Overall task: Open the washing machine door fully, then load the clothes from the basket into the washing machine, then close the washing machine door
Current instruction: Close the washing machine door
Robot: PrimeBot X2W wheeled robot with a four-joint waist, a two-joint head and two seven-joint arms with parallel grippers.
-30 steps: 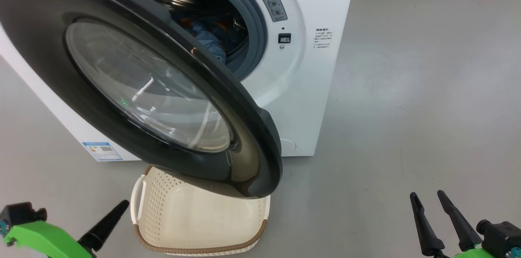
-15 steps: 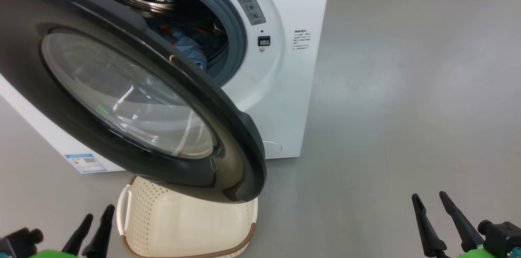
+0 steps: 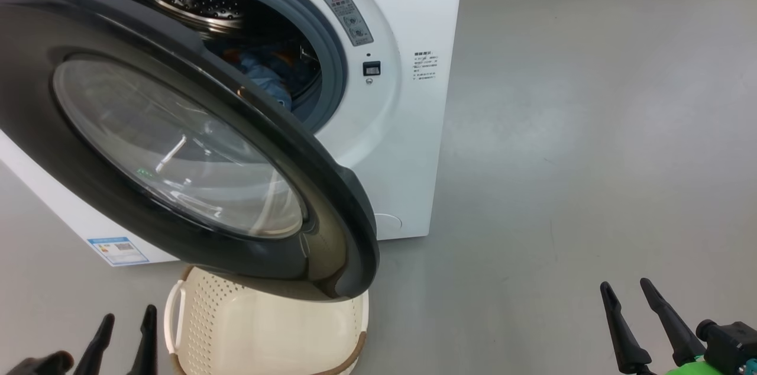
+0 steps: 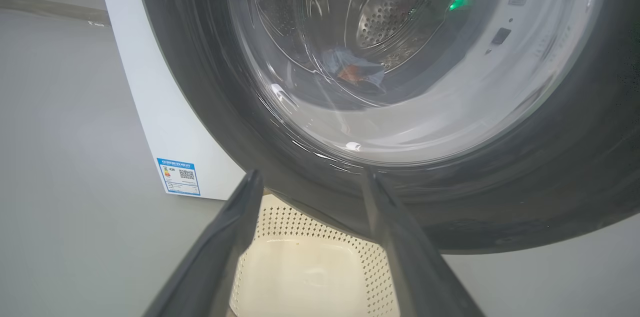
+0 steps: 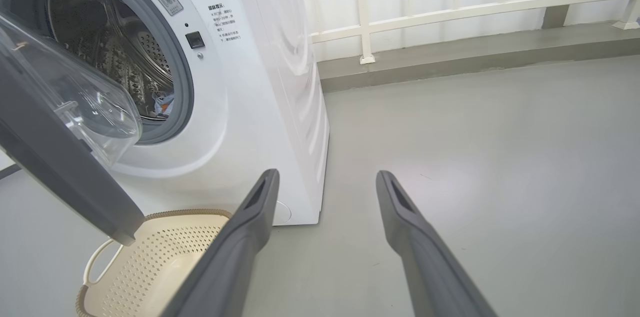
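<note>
Left gripper point(image 4: 312, 177): fingers spread, nothing between them.
Right gripper point(image 5: 327, 173): fingers spread, empty, above the grey floor point(image 3: 591, 126).
Door point(image 3: 177, 144): swung open, just ahead of and above our left gripper, apart from it; well left of our right gripper.
Basket point(image 3: 266, 327): on the floor just ahead of our left gripper, partly under the door's lower rim, its cream bottom in plain view.
Clothes point(image 3: 266, 76): blue with orange, in the drum point(image 3: 195, 2), beyond the door from our left gripper.
Washer point(image 3: 408, 126): behind the door, ahead and left of our right gripper.
</note>
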